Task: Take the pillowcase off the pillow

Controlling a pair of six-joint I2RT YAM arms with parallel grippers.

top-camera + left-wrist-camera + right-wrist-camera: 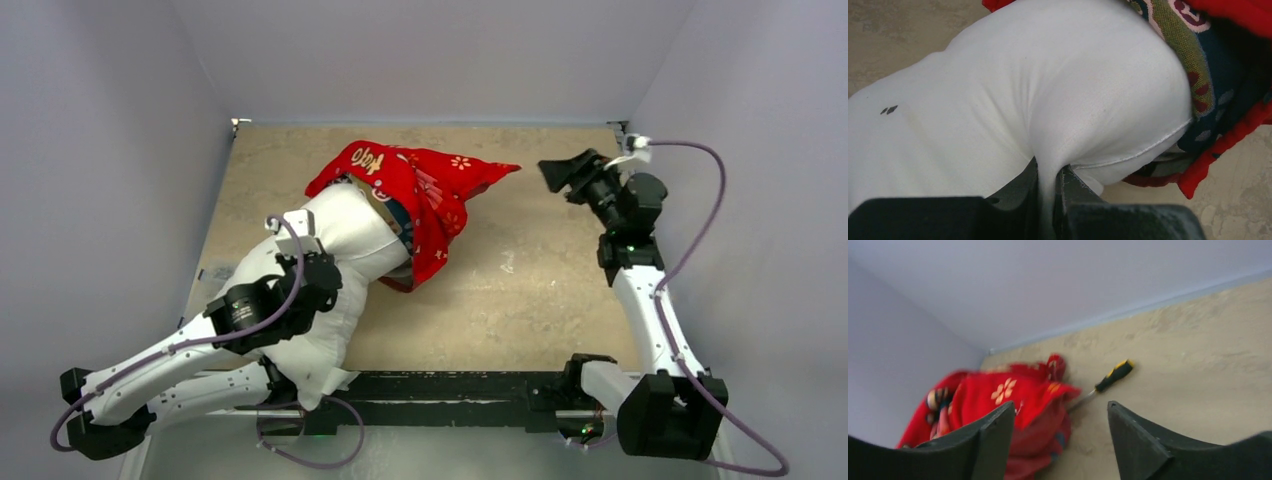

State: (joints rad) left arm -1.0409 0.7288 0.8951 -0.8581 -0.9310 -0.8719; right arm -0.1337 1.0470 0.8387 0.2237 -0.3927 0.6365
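The plump white rectangular pillow [330, 290] lies slantwise on the tan stone-patterned worktop [520, 310], one end hanging over the near edge at the left and the other reaching toward the middle of the far edge. Most of it is bare. The bright red printed fabric pillowcase [430, 190] is bunched over the far end only, its dark patterned lining showing at the mouth and one loose corner pointing toward the far right corner.

The left gripper [1049, 175] is pinched narrow on a fold of the pillow's white cloth, partway along the pillow. The right gripper [1060, 410] hangs above the far right corner with its fingers spread wide and nothing between them.

The stripping looks well along, with the last stretch of cover to be drawn off. The left arm appears to be anchoring the pillow. The next move likely calls for the right arm to drop to the loose red corner, close on red cloth alone, and pull toward the far right corner. A black-and-yellow-handled screwdriver [1113, 375] lies just beside that corner and should be avoided.
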